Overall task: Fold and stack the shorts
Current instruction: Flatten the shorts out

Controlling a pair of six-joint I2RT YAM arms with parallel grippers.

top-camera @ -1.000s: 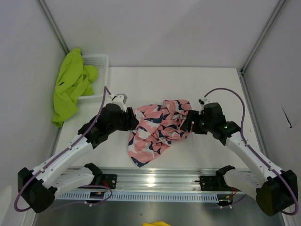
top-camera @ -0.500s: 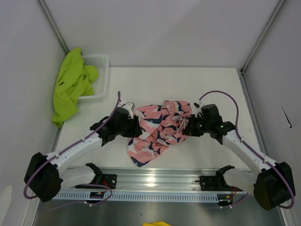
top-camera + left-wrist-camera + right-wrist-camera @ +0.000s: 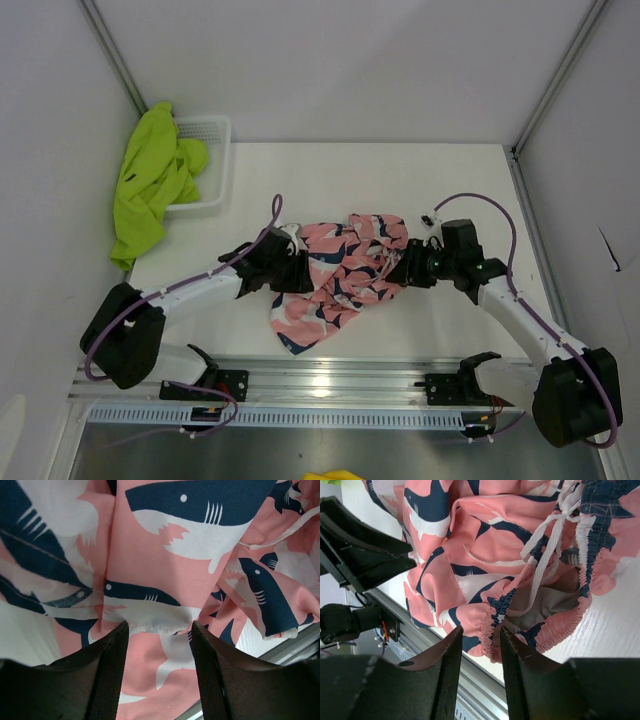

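Pink shorts (image 3: 340, 265) lay crumpled mid-tabletop (image 3: 400, 180); green shorts (image 3: 150, 190) draped over the far-left basket (image 3: 212, 128). Both claws were parted, gripping nothing: left claw (image 3: 160, 630) over a hem (image 3: 150, 626), right claw (image 3: 479, 635) at the elastic waistband (image 3: 585, 550). The cloth looked light and limp, with the waistband corners likely the firmest hold.

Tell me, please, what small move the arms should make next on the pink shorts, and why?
Probably close both grippers. The left gripper is open, straddling a hem fold of the pink shorts. The right gripper is open astride the gathered waistband. Both seem placed to pinch the crumpled fabric before spreading it flat.
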